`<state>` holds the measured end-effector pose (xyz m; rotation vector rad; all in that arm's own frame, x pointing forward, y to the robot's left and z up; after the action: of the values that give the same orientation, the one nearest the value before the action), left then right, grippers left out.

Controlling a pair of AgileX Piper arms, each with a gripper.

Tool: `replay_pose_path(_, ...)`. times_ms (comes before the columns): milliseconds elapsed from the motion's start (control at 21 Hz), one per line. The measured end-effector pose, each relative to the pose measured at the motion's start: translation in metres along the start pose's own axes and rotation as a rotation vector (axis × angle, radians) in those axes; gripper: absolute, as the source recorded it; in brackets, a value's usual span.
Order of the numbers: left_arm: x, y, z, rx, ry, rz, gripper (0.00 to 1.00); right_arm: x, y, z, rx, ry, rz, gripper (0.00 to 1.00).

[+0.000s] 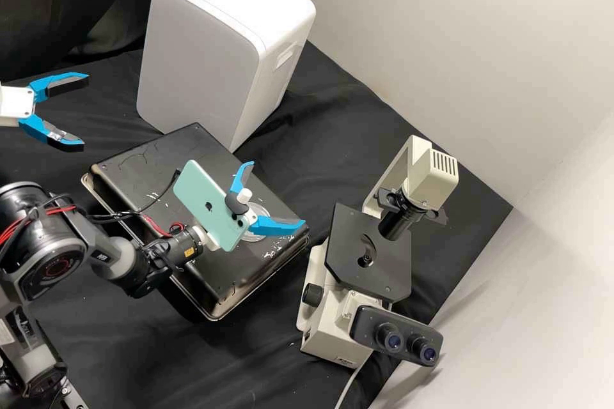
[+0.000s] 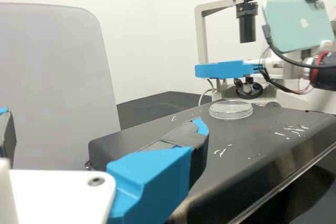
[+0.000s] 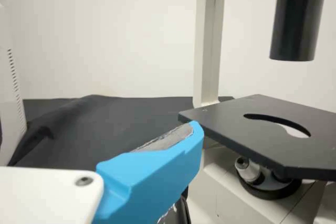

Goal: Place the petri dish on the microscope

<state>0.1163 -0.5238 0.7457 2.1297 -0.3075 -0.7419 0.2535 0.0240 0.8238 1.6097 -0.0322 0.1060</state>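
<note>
A clear petri dish [image 1: 258,213] lies on a black tray [image 1: 147,169], near the corner closest to the microscope [image 1: 358,307]. My right gripper [image 1: 276,195] hangs open just above the dish, one blue finger on each side. In the left wrist view the dish [image 2: 230,110] sits under that gripper's finger [image 2: 226,69], with a small gap between them. The microscope's black stage [image 3: 262,129] is bare under its dark lens tube [image 3: 296,19]. My left gripper [image 1: 83,112] is open and holds nothing, far off at the bench's left edge.
A tall white box [image 1: 217,45] stands behind the tray. The bench is covered in black cloth [image 1: 332,140], with a white wall to the right. The right arm's wrist carries a teal phone [image 1: 208,204] and loose cables over the tray.
</note>
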Motion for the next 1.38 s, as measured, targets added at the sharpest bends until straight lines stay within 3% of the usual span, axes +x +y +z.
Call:
replay_pose_path(238,0.000,-0.0003,0.000,0.001,0.000,-0.002,1.00,-0.009,-0.004,0.005,0.000,-0.008,-0.008,1.00)
replay_pose_path(571,0.000,-0.0005,0.000,-0.008,0.008,-0.003,1.00,-0.008,-0.021,0.017,0.001,-0.059,-0.075,1.00)
replay_pose_path(666,0.000,-0.0003,0.001,-0.012,0.002,0.000,1.00,-0.010,-0.027,0.024,0.001,-0.088,-0.104,1.00)
replay_pose_path(856,0.000,-0.0003,0.001,-0.010,0.002,0.000,1.00,-0.010,-0.033,0.030,0.000,-0.114,-0.129,1.00)
replay_pose_path(1380,0.000,0.0000,-0.001,-0.010,0.015,0.002,1.00,-0.006,-0.042,0.034,0.001,-0.113,-0.133,1.00)
